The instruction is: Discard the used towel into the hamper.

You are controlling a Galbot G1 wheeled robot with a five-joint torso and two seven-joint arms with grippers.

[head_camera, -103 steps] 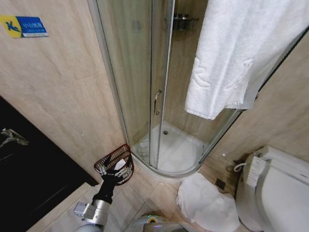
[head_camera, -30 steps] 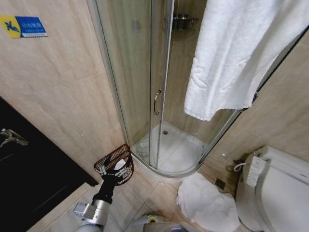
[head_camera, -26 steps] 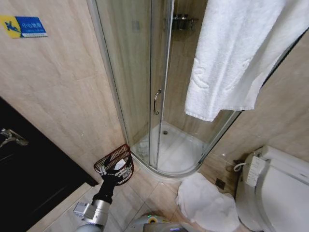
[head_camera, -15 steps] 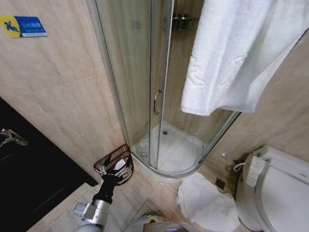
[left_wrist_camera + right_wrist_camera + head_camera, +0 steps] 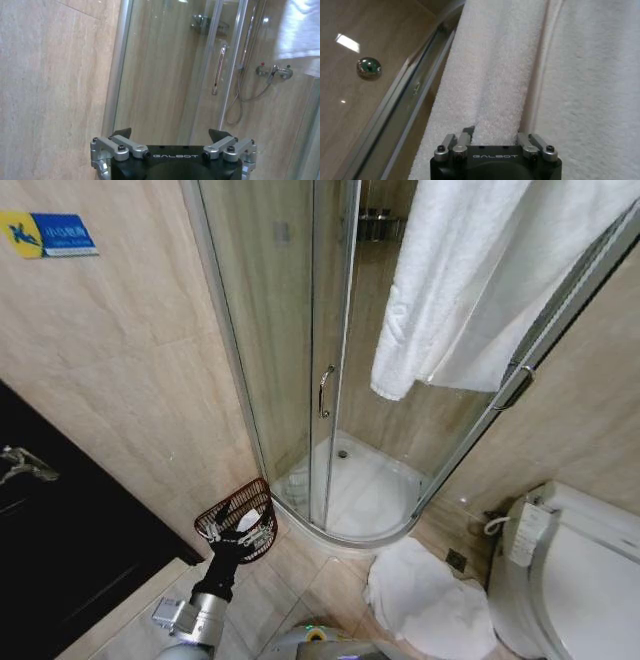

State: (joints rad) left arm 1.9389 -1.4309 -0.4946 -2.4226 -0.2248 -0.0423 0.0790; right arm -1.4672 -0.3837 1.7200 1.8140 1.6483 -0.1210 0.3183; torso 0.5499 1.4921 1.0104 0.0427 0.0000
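A white towel (image 5: 470, 280) hangs bunched at the upper right of the head view, in front of the shower's glass. In the right wrist view my right gripper (image 5: 495, 132) is shut on a thick fold of that towel (image 5: 590, 75). The hamper (image 5: 232, 505), a small dark reddish-brown openwork basket, stands on the floor at the lower left against the tiled wall. My left gripper (image 5: 245, 532) hangs low just in front of the hamper. In the left wrist view the left gripper (image 5: 171, 133) is open with nothing between its fingers.
A curved glass shower cabin (image 5: 290, 330) with a door handle (image 5: 324, 390) stands ahead, and its slanted top rail (image 5: 560, 310) is bare. A second white towel (image 5: 425, 600) lies heaped on the floor. A toilet (image 5: 580, 580) is at the right, a dark door (image 5: 60, 520) at the left.
The towel has risen and shifted left, gathering into a narrower bunch and uncovering the shower rail. The left arm and the hamper have not moved.
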